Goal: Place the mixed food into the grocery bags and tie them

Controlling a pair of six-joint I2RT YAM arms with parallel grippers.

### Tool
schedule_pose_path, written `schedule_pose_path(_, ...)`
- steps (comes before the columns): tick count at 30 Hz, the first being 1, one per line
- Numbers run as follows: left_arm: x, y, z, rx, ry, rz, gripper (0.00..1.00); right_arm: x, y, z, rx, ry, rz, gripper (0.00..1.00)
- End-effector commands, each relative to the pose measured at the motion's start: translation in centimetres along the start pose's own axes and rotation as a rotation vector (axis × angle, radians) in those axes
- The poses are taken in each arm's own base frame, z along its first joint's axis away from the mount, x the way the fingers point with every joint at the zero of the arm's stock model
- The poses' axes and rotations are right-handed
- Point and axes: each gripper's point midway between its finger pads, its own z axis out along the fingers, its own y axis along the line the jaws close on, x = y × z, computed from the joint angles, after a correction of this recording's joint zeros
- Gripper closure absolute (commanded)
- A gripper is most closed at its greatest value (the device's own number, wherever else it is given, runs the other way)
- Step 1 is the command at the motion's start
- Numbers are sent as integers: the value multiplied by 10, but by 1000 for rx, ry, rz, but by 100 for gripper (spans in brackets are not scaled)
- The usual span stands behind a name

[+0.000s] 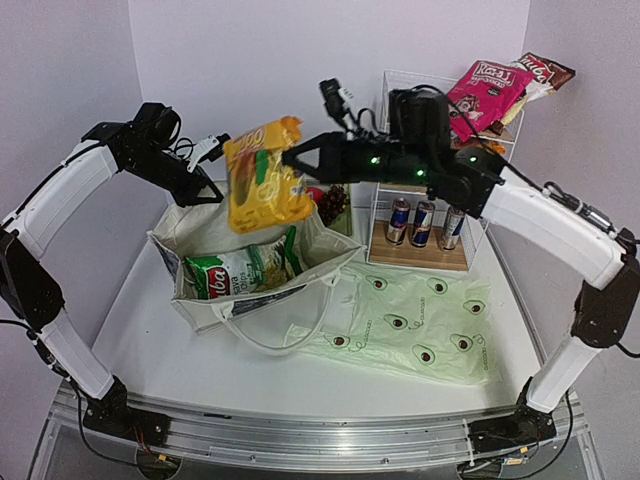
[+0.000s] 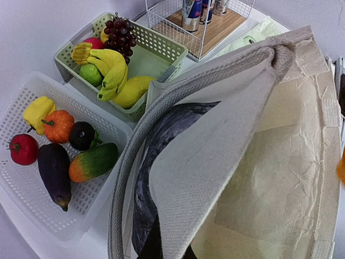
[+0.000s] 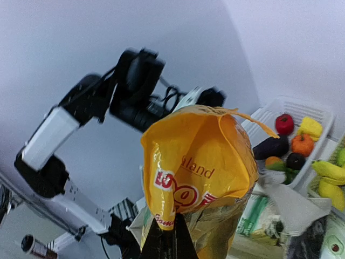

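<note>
My right gripper [image 1: 290, 158] is shut on the top edge of an orange snack packet [image 1: 265, 190] and holds it in the air above the open cream canvas tote [image 1: 250, 300]; its grip shows in the right wrist view [image 3: 171, 237] on the packet [image 3: 199, 172]. A green-white packet [image 1: 240, 270] lies inside the tote. My left gripper [image 1: 205, 190] is shut on the tote's back rim [image 2: 215, 162], holding it open. The pale-green avocado bag [image 1: 420, 325] lies flat to the right. Bananas [image 2: 110, 67] and grapes [image 2: 121, 32] sit in a green basket. Drink cans [image 1: 425, 222] stand in the rack.
A white basket [image 2: 32, 178] behind the tote holds toy vegetables. The green basket [image 2: 161, 48] stands next to it. A wire rack [image 1: 420, 255] at the back right carries pink snack packets [image 1: 485, 90] on its top shelf.
</note>
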Motion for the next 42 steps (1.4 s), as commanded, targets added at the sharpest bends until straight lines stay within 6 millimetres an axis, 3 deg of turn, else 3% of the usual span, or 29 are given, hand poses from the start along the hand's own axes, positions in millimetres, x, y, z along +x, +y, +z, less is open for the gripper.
schedule_pose_path(1,-23,0,-16,-20,-94,36,100,14,52,14,-264,27,-288,100)
schedule_pose_path(8,-25,-1,-17,-18,-102,37,100,74,6,66,-117,148,-646,100)
schedule_pose_path(12,-26,-2,-20,-21,-104,41,100,86,-24,90,36,205,-711,97)
schedule_pose_path(13,-26,-2,-20,-24,-103,43,100,83,-30,90,78,214,-702,85)
schedule_pose_path(15,-25,-1,-20,-26,-100,42,100,77,-34,86,120,230,-684,49)
schedule_pose_path(16,-24,-2,-20,-25,-97,42,100,72,-31,83,124,231,-665,36)
schedule_pose_path(17,-24,-2,-20,-23,-96,43,100,66,-27,79,126,219,-637,27)
schedule_pose_path(19,-23,-1,-19,-23,-93,41,100,48,-16,68,127,186,-592,18)
schedule_pose_path(23,-24,0,-16,-19,-94,41,100,10,-7,35,195,101,-533,17)
schedule_pose_path(25,-24,0,-15,-15,-94,40,100,1,-25,17,280,83,-484,18)
schedule_pose_path(28,-24,-1,-15,-13,-96,41,100,-11,-85,-20,437,38,-232,22)
schedule_pose_path(31,-24,-1,-15,-12,-95,43,100,-2,-155,-56,579,-4,81,35)
schedule_pose_path(33,-24,-1,-15,-12,-96,43,100,4,-184,-73,663,-31,175,41)
schedule_pose_path(38,-24,-2,-16,-12,-97,42,100,7,-208,-83,779,-29,96,51)
schedule_pose_path(42,-24,-3,-19,-16,-101,46,100,-1,-221,-91,858,83,-366,59)
